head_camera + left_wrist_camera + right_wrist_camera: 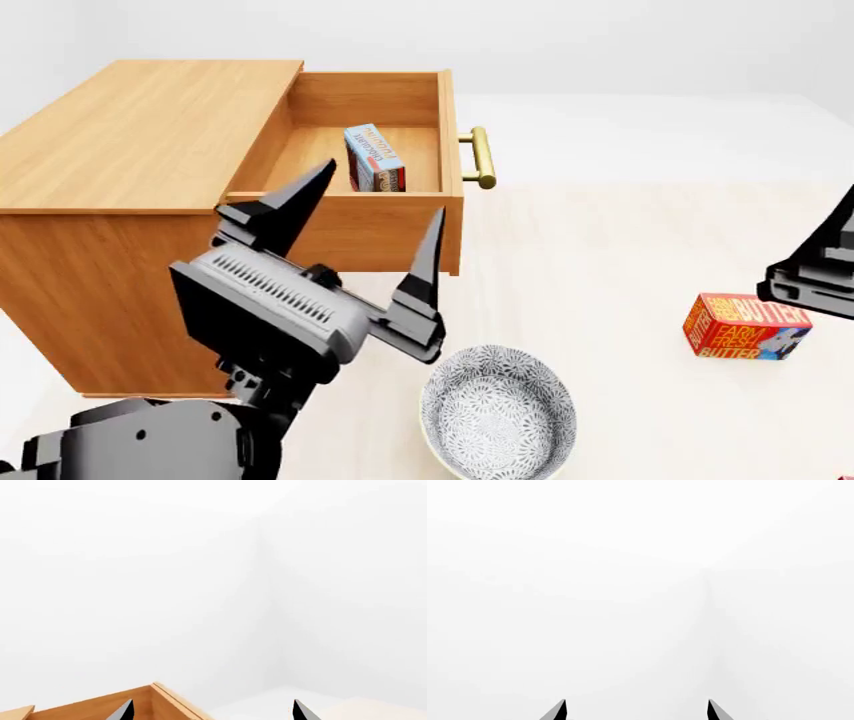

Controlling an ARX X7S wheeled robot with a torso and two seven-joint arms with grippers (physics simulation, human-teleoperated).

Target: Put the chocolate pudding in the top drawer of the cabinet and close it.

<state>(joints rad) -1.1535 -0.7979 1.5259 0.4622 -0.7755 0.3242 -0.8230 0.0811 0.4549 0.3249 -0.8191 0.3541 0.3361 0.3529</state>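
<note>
The chocolate pudding (372,157), a small carton with blue and red faces, stands on edge inside the open top drawer (350,212) of the wooden cabinet (134,150). The drawer's brass bar handle (482,158) points right. My left gripper (378,215) is open and empty, raised in front of the drawer's near side, fingertips pointing up. In the left wrist view the left gripper (212,710) shows two spread tips over a corner of the cabinet (100,707). My right gripper (635,710) is open and empty, facing white wall; only part of its arm (814,270) shows at the head view's right edge.
A patterned bowl (498,410) sits on the pale table in front of the cabinet, just right of my left arm. A red-and-yellow butter box (745,326) lies at the right, below my right arm. The lower drawer is hidden behind my left arm.
</note>
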